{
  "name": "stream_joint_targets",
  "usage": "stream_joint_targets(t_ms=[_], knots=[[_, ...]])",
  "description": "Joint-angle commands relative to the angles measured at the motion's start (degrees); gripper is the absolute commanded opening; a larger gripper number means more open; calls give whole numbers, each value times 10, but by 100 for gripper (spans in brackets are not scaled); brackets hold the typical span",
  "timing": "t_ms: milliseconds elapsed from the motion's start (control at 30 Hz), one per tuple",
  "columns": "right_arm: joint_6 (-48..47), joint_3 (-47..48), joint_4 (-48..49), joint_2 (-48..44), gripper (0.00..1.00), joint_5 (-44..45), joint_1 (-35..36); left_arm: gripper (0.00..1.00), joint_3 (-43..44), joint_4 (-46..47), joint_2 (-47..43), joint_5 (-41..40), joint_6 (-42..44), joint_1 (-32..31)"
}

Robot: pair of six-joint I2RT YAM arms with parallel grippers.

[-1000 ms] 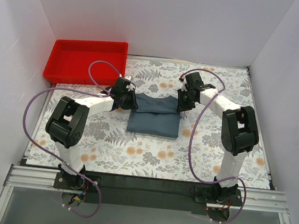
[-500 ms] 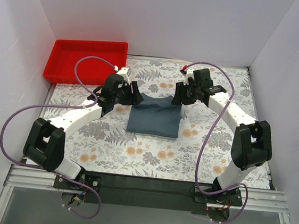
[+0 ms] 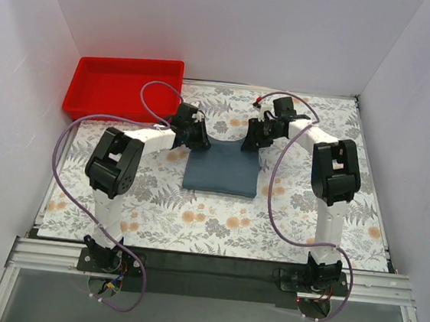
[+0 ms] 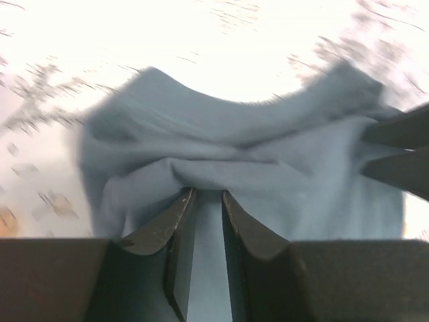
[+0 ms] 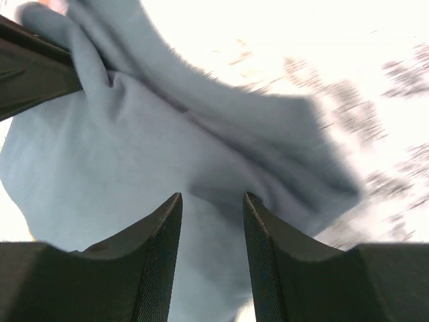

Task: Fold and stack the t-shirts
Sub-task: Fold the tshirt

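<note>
— White walls are enclosing a floral table (image 3: 216, 223); a red tray (image 3: 122, 90) is sitting at its far left corner. Where is the t-shirt (image 3: 222, 169) lying?
— Mid-table, not far from the tray. It is resting as a slate-blue folded rectangle, its far edge curving inward between the two arms.
— Left end effector (image 3: 197, 134)?
— Pinching the far left corner. Its fingers (image 4: 175, 221) are standing nearly together, cloth bunching between them.
— Right end effector (image 3: 253, 138)?
— Open over the far right corner. Its fingers are standing wider, cloth filling the gap, folds converging on them.
</note>
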Motion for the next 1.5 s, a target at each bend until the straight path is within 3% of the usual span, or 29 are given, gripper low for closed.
stream_joint_targets(t_ms=[0, 167, 333, 500, 600, 733, 900, 1133, 1267, 1467], knots=[[-4, 50, 17, 39, 41, -66, -30, 22, 45, -12, 48, -1, -24, 24], [21, 100, 17, 88, 41, -114, -56, 24, 69, -17, 77, 7, -28, 40], [59, 103, 24, 40, 40, -132, -62, 36, 100, -43, 43, 36, -20, 41], [137, 5, 92, -27, 41, -202, -61, 52, 61, -44, -43, 61, -36, 40], [162, -68, 143, -65, 40, -235, -54, 56, 16, -44, -100, 70, -42, 38], [208, -146, 214, -84, 41, -266, -54, 55, -49, -28, -126, 78, -55, 37], [230, -181, 291, -29, 40, -302, -55, 45, -69, -8, -61, 79, -70, 39], [194, -151, 296, 59, 39, -292, -81, 35, -71, 2, 2, 58, -72, 58], [199, -151, 293, 20, 39, -296, -93, 35, -69, -17, -33, 84, -76, 63], [232, -176, 294, -75, 40, -308, -76, 44, -73, -47, -130, 125, -74, 60]])
